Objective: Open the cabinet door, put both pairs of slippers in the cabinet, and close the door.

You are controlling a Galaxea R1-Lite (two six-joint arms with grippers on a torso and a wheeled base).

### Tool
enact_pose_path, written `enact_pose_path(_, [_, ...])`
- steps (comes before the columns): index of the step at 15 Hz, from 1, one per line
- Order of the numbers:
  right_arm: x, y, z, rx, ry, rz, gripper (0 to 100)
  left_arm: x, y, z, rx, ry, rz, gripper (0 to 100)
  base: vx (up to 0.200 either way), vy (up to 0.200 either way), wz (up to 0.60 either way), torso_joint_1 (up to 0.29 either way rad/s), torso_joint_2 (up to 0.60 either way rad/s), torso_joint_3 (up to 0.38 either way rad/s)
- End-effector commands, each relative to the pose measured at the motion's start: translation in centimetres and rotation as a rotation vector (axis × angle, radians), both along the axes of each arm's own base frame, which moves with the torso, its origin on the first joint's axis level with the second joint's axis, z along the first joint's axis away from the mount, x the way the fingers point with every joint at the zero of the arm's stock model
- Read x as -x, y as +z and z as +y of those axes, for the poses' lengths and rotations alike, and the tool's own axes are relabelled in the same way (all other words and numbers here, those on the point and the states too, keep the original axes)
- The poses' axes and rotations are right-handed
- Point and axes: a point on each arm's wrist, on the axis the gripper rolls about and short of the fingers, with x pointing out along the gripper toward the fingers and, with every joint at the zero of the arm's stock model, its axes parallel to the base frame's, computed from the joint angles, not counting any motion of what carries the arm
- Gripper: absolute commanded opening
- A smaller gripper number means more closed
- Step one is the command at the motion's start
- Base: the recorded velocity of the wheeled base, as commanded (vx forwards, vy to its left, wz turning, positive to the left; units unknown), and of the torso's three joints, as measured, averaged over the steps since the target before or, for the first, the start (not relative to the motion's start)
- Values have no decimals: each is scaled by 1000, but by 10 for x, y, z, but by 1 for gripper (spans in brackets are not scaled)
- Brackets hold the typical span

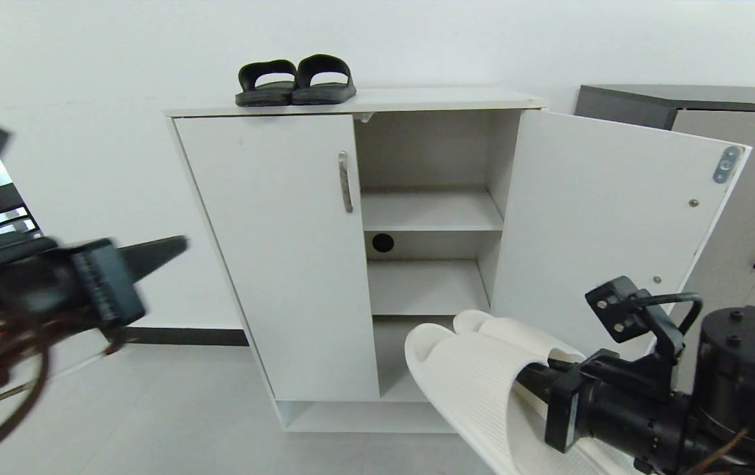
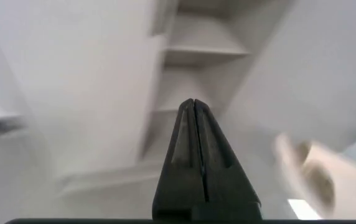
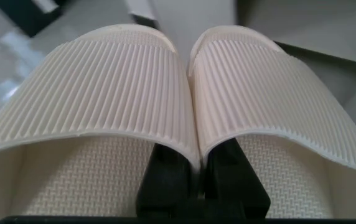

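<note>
The right gripper (image 3: 196, 180) is clamped on the white slippers (image 1: 476, 376), its fingers pinching the two inner sides together under the straps. It holds them just in front of the cabinet (image 1: 457, 100), low down, with the toes aimed at the open right half. The right door (image 1: 602, 224) stands swung wide. The left door (image 1: 278, 264) is shut. The black slippers (image 1: 295, 82) sit on top of the cabinet, above the shut door and near its front edge. The left gripper (image 2: 195, 143) has its fingers pressed together on nothing and is off to the left of the cabinet, well apart from it.

The main risk is the overhang. The pair sticks out far ahead of the fingers, so a toe could catch the front edge of the middle shelf (image 1: 427, 287) or the edge of the left door and twist the pair in the grip. Only the adjoining sides are pinched, so a knock could likely pull one slipper free and drop it to the floor in front of the cabinet. The right arm is also close beside the open door, and a brush against it could swing the door into the way.
</note>
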Motion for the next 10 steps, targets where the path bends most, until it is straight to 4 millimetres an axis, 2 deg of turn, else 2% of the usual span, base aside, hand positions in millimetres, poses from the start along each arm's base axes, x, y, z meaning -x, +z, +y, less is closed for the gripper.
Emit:
enact_pose_path(1, [-11, -8, 10, 52, -38, 34, 0, 139, -53, 75, -29, 469, -44, 0, 0, 0, 0, 0, 0, 0])
enact_pose_path(3, [-10, -6, 11, 50, -36, 29, 0, 160, -90, 74, -110, 655, -39, 0, 0, 0, 0, 0, 0, 0])
enact_pose_path(4, [-9, -5, 10, 49, -36, 28, 0, 168, -120, 69, -208, 746, -31, 0, 0, 0, 0, 0, 0, 0])
enact_pose_path(5, [-8, -5, 9, 49, -35, 26, 0, 171, -136, 67, -253, 744, -51, 0, 0, 0, 0, 0, 0, 0])
enact_pose_path(7, [-8, -5, 8, 52, -35, 26, 0, 163, -162, 69, -266, 649, -91, 0, 0, 0, 0, 0, 0, 0])
enact_pose_path(8, [-8, -5, 8, 51, -34, 27, 0, 156, -173, 66, -260, 539, -90, 0, 0, 0, 0, 0, 0, 0])
enact_pose_path(10, [-6, -8, 7, 61, -32, 35, 0, 144, -187, 61, -218, 311, -194, 0, 0, 0, 0, 0, 0, 0])
